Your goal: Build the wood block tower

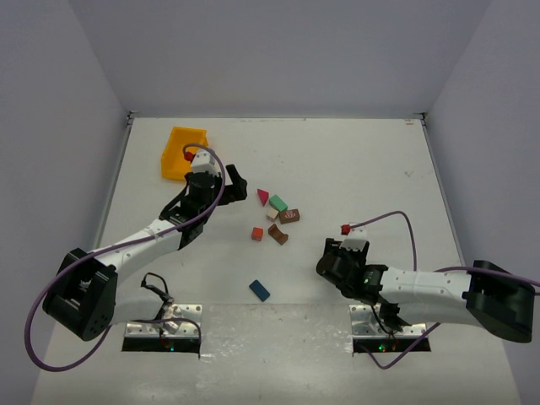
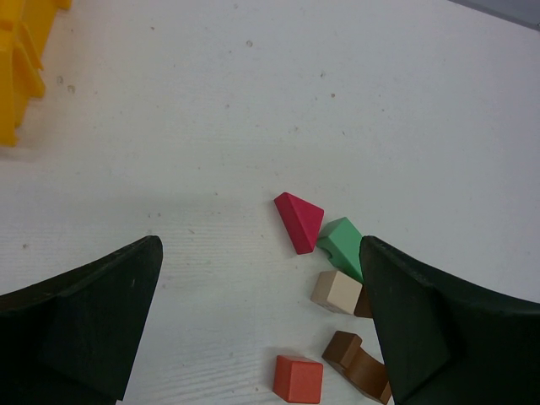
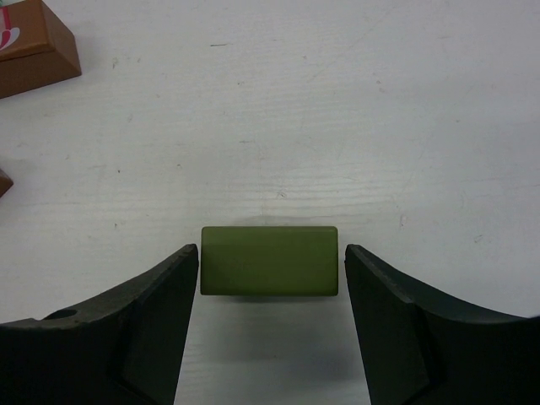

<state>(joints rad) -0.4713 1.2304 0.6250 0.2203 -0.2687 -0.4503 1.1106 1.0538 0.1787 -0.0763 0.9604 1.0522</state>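
Note:
The wood blocks lie loose on the white table; no tower stands. A magenta prism, green block, cream cube, brown block, orange-red cube and brown arch cluster mid-table. A blue brick lies apart. My left gripper is open and empty, left of the cluster; its view shows the prism, green block and cream cube. My right gripper is open, straddling an olive brick with small gaps either side.
A yellow-orange bin stands at the back left, behind my left gripper; its corner shows in the left wrist view. A brown block lies ahead-left of my right gripper.

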